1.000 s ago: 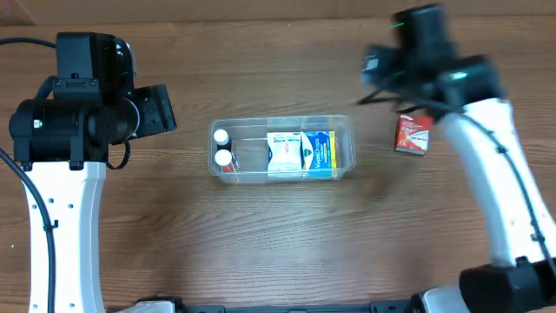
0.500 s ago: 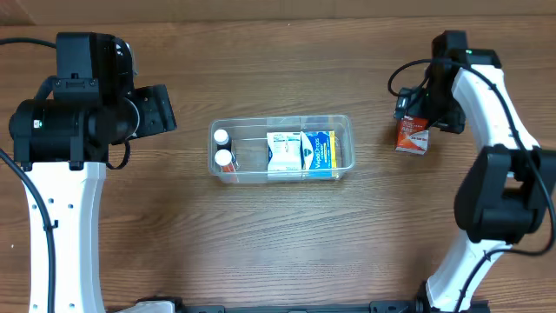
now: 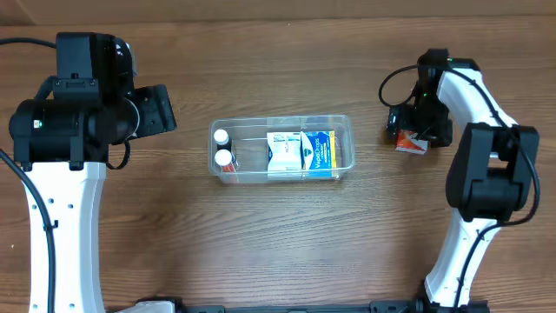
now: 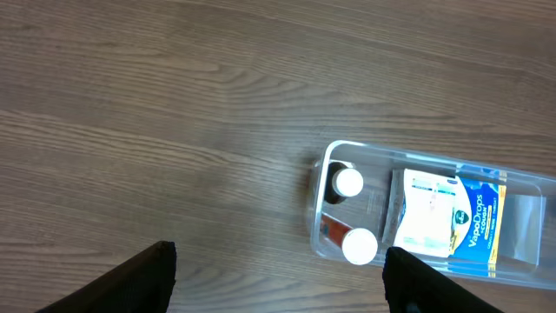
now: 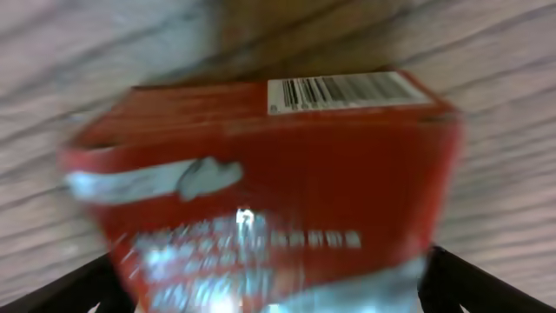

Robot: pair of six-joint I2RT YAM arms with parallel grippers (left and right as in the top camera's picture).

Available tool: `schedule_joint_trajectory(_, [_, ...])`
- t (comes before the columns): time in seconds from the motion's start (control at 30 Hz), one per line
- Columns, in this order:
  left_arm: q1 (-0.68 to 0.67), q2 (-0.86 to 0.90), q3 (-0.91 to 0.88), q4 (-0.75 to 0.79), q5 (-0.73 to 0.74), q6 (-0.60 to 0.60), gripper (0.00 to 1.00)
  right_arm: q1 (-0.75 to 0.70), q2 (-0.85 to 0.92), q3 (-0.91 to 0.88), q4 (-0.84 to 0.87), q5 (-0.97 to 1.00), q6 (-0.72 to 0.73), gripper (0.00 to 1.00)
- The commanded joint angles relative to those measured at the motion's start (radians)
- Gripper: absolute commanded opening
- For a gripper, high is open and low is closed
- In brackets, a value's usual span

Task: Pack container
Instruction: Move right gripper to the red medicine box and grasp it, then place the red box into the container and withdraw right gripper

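The clear plastic container (image 3: 287,118) sits mid-table and holds two white-capped bottles (image 3: 223,148) at its left end and a blue-and-white box (image 3: 300,153). It also shows in the left wrist view (image 4: 417,158). A red box (image 3: 411,142) lies on the table to its right. My right gripper (image 3: 415,129) is low over the red box; in the right wrist view the box (image 5: 269,165) fills the frame, blurred, between the open fingers (image 5: 274,291). My left gripper (image 4: 278,278) is open and empty, above the table left of the container.
Wooden tabletop (image 3: 278,243) all round. The right arm's base stands at the front right (image 3: 452,287), the left arm's column at the front left (image 3: 61,243).
My right arm has folded in and come down onto the red box, which is now partly covered from above. The left arm and the container have not moved.
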Motion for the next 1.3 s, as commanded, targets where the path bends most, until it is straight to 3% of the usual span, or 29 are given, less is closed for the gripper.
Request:
schedule_joint_trajectory(0.0, [0.005,0.002,-0.01,0.001,-0.013,0.012,0.78,0.002,0.015,-0.006,0.005,-0.008,-0.007,1.0])
schedule_joint_trajectory(0.3, [0.005,0.002,-0.01,0.0,-0.013,0.011,0.78,0.002,0.013,-0.005,0.003,-0.008,-0.007,0.67])
schedule_joint_trajectory(0.53, [0.005,0.002,-0.01,0.001,-0.013,0.011,0.78,0.003,-0.076,-0.003,-0.02,-0.009,-0.003,0.64])
schedule_joint_trajectory(0.77, [0.005,0.002,-0.01,-0.003,-0.014,0.012,0.78,0.055,-0.323,-0.003,-0.075,-0.109,0.008,0.64])
schedule_joint_trajectory(0.97, [0.005,0.002,-0.01,-0.003,-0.014,0.012,0.78,0.292,-0.533,-0.003,-0.092,-0.135,0.007,0.65])
schedule_joint_trajectory(1.13, [0.005,0.002,-0.01,-0.007,-0.013,0.012,0.78,0.514,-0.517,-0.021,-0.043,-0.132,0.038,0.66])
schedule_joint_trajectory(1.27, [0.005,0.002,-0.01,-0.01,-0.013,0.012,0.78,0.6,-0.481,-0.106,0.043,-0.131,0.107,0.67])
